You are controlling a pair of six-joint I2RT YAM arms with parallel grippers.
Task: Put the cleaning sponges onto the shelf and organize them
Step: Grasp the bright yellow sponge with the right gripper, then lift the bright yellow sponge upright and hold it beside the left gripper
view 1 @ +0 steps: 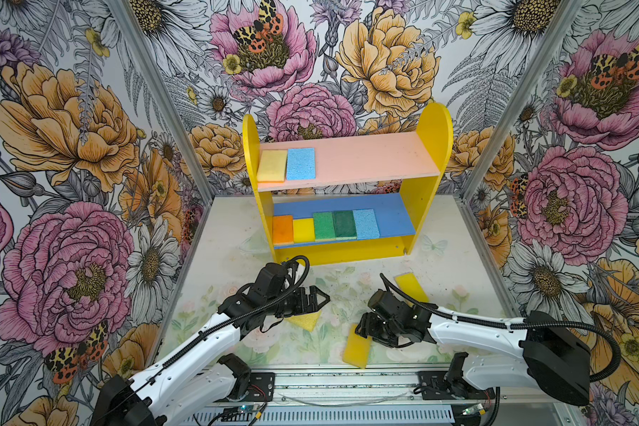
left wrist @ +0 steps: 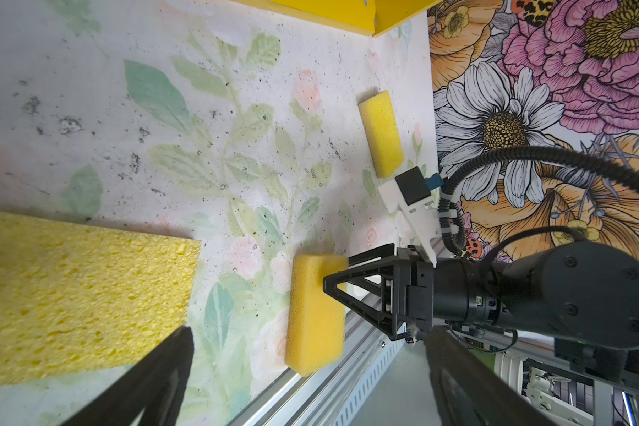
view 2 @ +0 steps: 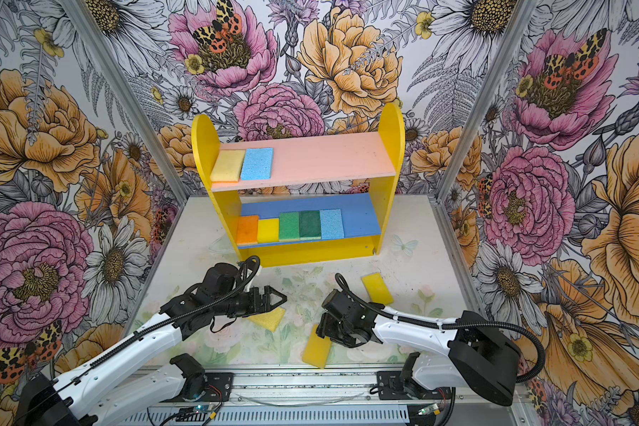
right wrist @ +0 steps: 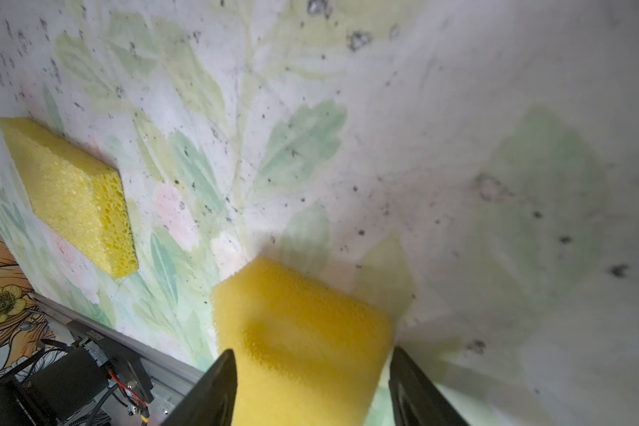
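The shelf [view 1: 436,147] stands at the back of the counter [view 1: 237,228]. On its pink upper board [view 1: 369,155], a pale yellow sponge [view 1: 272,166] and a light blue sponge [view 1: 301,163] sit side by side at the left end, and the board is bare to their right. On the blue lower board [view 1: 395,215], five sponges run from the left panel: orange [view 1: 282,229], yellow [view 1: 303,229], green [view 1: 324,225], dark green [view 1: 344,224] and a second light blue [view 1: 366,223]. A bare strip remains at the right end.

Three more yellow sponges lie on the counter in front of the shelf. The left gripper [view 1: 320,298] hangs with its jaws wide apart over the porous yellow sponge [view 1: 307,320], holding nothing. The right gripper [left wrist: 337,272] has its jaws either side of one end of the smooth yellow sponge [view 1: 356,348]. I cannot tell whether they press on it. This sponge lies farthest from the shelf, and its far corner reaches the counter's front edge at the metal rail [view 1: 347,376]. The third yellow sponge [view 2: 377,289] lies nearer the shelf's right panel, behind the right arm, with open counter around it.

Both top views show only a corner of the porous sponge. The left wrist view shows its broad pitted face [left wrist: 71,295] and the right jaws astride the smooth sponge. In the right wrist view that sponge [right wrist: 303,332] fills the gap between the jaws, but it is blurred.
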